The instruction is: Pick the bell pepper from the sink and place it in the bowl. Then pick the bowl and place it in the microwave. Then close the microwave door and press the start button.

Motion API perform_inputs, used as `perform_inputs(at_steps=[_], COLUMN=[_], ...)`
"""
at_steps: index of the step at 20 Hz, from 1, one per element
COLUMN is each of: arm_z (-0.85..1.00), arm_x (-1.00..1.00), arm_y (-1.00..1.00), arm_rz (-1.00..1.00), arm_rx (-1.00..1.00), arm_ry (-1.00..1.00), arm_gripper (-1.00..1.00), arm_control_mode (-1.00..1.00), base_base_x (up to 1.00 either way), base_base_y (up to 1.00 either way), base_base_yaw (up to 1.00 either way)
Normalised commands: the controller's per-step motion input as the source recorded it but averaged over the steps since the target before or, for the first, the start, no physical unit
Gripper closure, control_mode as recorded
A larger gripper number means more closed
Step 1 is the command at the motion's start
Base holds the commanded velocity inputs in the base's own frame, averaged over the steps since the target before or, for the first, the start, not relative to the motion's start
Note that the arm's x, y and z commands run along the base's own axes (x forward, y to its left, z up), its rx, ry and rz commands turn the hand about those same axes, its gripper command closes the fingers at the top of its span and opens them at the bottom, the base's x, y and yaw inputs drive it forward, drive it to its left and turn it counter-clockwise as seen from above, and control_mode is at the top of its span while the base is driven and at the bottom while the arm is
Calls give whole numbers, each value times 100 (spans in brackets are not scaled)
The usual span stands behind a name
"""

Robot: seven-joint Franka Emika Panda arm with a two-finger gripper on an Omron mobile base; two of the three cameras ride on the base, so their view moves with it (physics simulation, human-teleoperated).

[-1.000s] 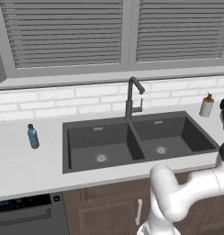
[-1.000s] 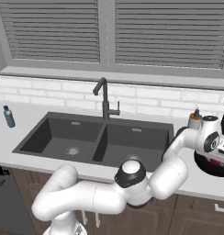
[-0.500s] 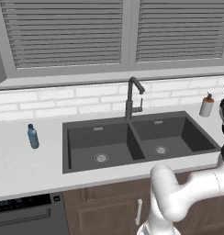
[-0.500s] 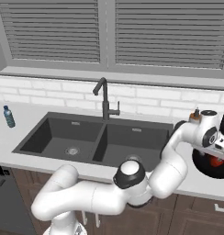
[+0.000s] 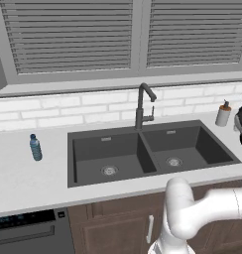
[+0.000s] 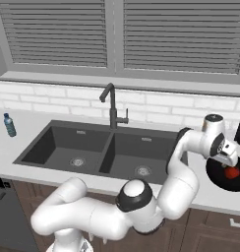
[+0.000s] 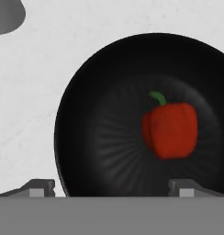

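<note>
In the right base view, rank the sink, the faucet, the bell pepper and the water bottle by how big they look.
1. sink
2. faucet
3. water bottle
4. bell pepper

The bottle and pepper look close in size; the bottle sits farther away, so that order is unsure.

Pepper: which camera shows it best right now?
The hand view: the pepper lies large and unobstructed inside the bowl, green stem visible. The right base view shows it as a small red spot in the bowl, beside the arm's hand.

White brick backsplash [image 5: 68, 111] under slatted window blinds [image 5: 73, 34], pale countertop [image 5: 24, 178], brown wood cabinets [image 5: 118, 223] below.
</note>
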Motion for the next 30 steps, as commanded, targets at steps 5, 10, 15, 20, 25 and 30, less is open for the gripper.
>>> perform_inputs(at_steps=[5, 10, 15, 20, 25, 30], arm_z=[0, 0, -4, -3, -5, -13], arm_x=[0, 1, 3, 1, 2, 0], arm_y=[33, 0, 0, 0, 0, 1], arm_rz=[6, 4, 5, 5, 6, 7], arm_rx=[0, 0, 0, 0, 0, 0], arm_ry=[1, 0, 0, 0, 0, 1], arm_gripper=[-100, -100, -100, -100, -100, -100], arm_control_mode=[-100, -100, -100, -100, -100, -100], base_base_x=[0, 0, 0, 0, 0, 0], base_base_y=[0, 0, 0, 0, 0, 0], base_base_yaw=[0, 0, 0, 0, 0, 0])
